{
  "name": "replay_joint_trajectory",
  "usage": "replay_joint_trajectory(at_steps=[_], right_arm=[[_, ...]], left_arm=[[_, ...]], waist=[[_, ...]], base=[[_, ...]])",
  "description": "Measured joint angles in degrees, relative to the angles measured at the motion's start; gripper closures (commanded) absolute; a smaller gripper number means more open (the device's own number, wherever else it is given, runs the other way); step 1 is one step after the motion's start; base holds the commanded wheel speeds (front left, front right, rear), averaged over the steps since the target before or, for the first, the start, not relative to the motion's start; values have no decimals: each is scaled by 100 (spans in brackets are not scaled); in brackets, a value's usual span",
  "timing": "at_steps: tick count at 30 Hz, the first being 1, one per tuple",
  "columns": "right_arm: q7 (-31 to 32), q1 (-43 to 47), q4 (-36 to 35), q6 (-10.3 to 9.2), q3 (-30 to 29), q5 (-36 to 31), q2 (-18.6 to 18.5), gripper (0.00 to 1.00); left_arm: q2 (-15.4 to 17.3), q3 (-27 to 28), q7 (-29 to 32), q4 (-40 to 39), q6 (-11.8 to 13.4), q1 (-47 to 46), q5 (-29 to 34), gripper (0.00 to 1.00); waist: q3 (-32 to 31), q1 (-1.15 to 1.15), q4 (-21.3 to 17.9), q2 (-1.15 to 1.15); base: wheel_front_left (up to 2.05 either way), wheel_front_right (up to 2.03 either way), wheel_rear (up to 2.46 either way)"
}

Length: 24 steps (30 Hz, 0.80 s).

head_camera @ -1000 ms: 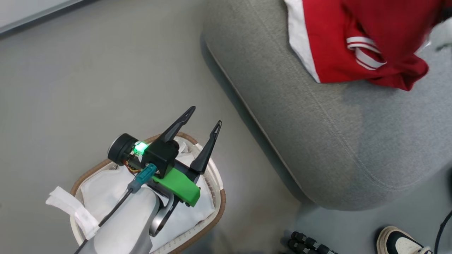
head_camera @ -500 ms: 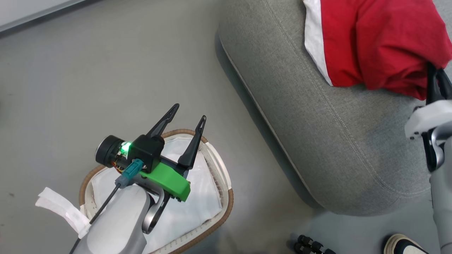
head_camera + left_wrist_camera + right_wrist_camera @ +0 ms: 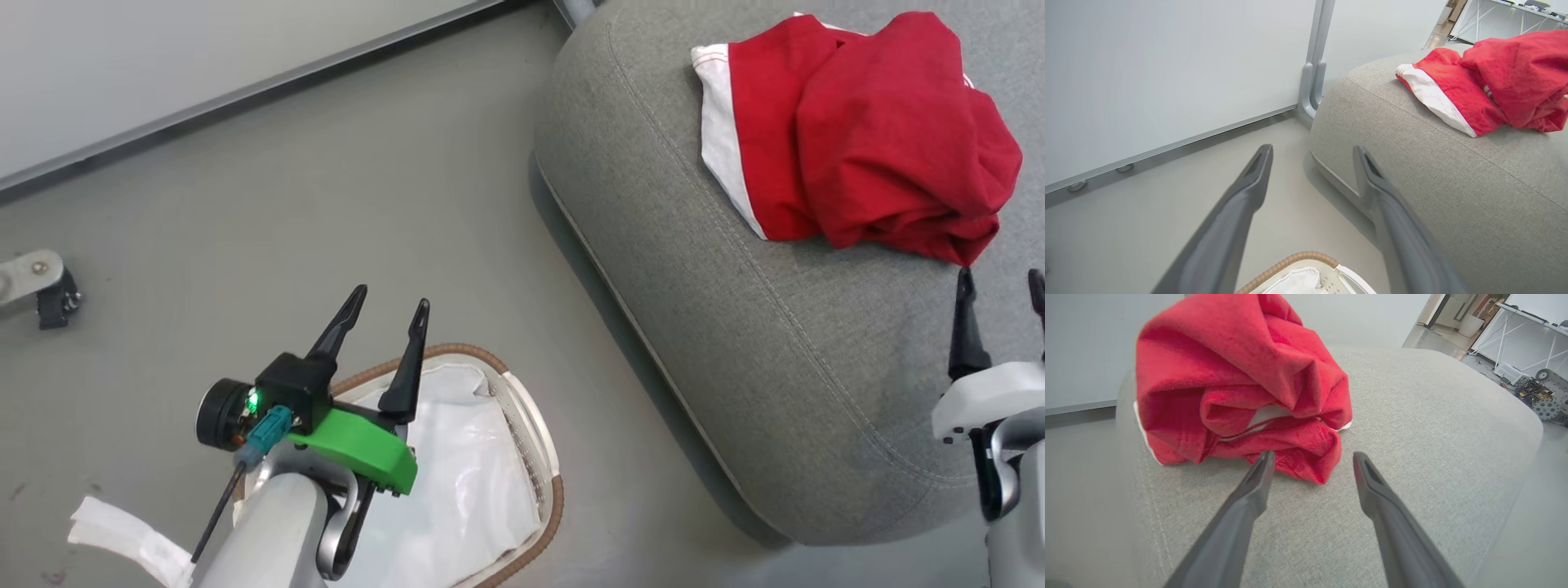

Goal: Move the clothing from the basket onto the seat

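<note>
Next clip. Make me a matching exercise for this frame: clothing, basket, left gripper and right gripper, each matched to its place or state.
1. clothing
2. basket
3. left gripper
4. right gripper

A. open, over the basket's edge
B. on the floor, with a white liner inside
C. open, over the seat, close to the clothing
D. heaped on the seat

Pairs: 1-D, 2-B, 3-A, 4-C

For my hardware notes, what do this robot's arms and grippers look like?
The left gripper has two long, tapered black fingers on a black block, plus a bright green bracket, a teal connector feeding a thin black cable, a green light and a round black cylinder. Its forearm is pale grey. The right gripper has matching dark fingers on a white housing.
</note>
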Motion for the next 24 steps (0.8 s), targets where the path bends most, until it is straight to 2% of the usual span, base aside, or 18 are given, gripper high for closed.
replay_joint_trajectory(at_steps=[9, 15, 24], right_arm=[[1, 328, -917, 0, 853, 425, 375, 0], [0, 306, -959, 0, 1355, 602, 502, 0], [1, 350, -835, 0, 1669, 816, 559, 0]], left_arm=[[-199, 1082, -1, -131, 73, 561, 352, 0], [-305, 1685, 0, -126, 79, 745, 527, 0], [-447, 2280, 0, 97, 76, 1023, 733, 0]], waist=[[-453, 0, 433, 0], [-665, 0, 788, 0], [-952, 0, 1395, 0]], base=[[0, 0, 0], [0, 0, 0], [0, 0, 0]])
